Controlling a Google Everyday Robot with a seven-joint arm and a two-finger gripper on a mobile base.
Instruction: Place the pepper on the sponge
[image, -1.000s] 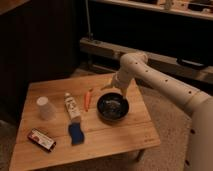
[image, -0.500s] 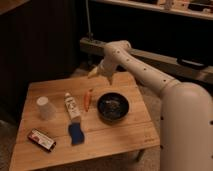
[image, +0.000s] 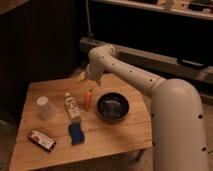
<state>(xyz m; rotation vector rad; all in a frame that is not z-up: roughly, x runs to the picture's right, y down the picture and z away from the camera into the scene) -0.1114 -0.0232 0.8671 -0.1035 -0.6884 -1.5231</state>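
gripper (image: 81, 78) hovers well above the pepper (image: 88, 99), spread or closed i cannot tell; pepper lies on the table (image: 125, 136) right beneath it, sponge (image: 76, 133) nearer the camera, well apart. looks poised for a grab.

I read the gripper (image: 82, 78), above frame centre, as pale yellowish, though the light is dim; arm (image: 131, 75) white. Noted: pepper (image: 88, 98) orange; sponge (image: 76, 133) dark blue; bowl (image: 112, 108) black; tube (image: 72, 107) white, printed label; cup (image: 45, 107) translucent white; box (image: 41, 139) red and white; table (image: 120, 141) light wood grain.
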